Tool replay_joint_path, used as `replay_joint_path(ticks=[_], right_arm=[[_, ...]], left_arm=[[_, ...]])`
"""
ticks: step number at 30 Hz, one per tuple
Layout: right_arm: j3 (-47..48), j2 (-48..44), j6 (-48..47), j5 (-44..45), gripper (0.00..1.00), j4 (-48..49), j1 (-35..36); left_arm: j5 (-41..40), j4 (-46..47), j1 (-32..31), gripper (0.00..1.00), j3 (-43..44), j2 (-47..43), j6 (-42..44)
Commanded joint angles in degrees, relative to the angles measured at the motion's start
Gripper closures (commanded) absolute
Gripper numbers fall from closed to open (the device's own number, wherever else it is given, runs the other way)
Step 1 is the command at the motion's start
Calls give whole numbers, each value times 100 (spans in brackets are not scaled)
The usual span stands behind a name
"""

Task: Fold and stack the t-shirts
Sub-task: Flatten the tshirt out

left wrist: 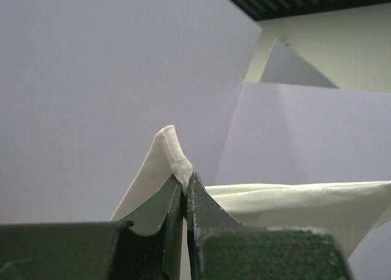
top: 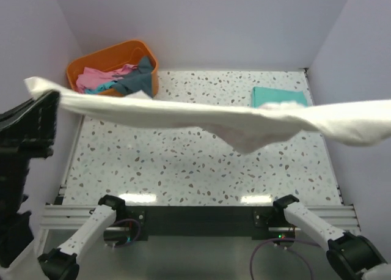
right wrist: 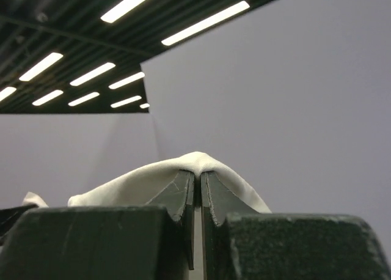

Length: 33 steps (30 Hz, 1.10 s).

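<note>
A cream-white t-shirt [top: 201,118] is stretched in the air across the table, held at both ends; its red print does not show. My left gripper [left wrist: 184,181] is raised at the far left and is shut on one end of it [left wrist: 171,151]. My right gripper [right wrist: 198,176] is shut on the other end [right wrist: 183,167], out of frame at the right of the top view. A folded teal-green t-shirt [top: 278,96] lies flat at the back right of the table. Pink, teal and dark grey-blue t-shirts [top: 122,78] lie heaped in the basket.
An orange plastic basket [top: 111,52] stands at the back left corner. The speckled table [top: 183,164] is closed in by lilac walls at the back and both sides. The left arm's dark body [top: 24,145] rises at the left edge.
</note>
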Motion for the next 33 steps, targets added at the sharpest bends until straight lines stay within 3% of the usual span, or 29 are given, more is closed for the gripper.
replay_joint_path(ticks=[1,5,10,13,16,19,21,25,28,33], right_arm=[[391,51,595,-1152,100,-506,-13],[480,-283,850,-1224,100,-155,-14],[471,-276,728,-655,100,-83,-5],[331,-56,474,-259,100,-259,-13],[-406,207,132,628,100,-154,-14],[-1721,576,-238,1779,100,223,-5],[-2313,935,-379,2420,100,706,-14],[-3763,1587,-564,2783,100,1751,-14],[-4695,2289,-739,3100,100,2613,-22],[-4847,3721,-784,3048,100,3388,-268]], left_arm=[[627,-471,26,100,771,-41,-210],[829,-893,209,100,1930,133,-193],[795,-1070,412,100,2286,406,-219],[645,-947,456,100,1742,477,-246],[128,-596,456,100,539,521,-281],[-724,-183,448,100,-978,809,-255],[-1129,202,448,100,-1535,1073,-263],[-1859,1249,456,100,-3124,2186,-272],[-2027,2040,448,100,-3628,3310,-194],[-2123,2824,448,100,-3420,5185,-123]])
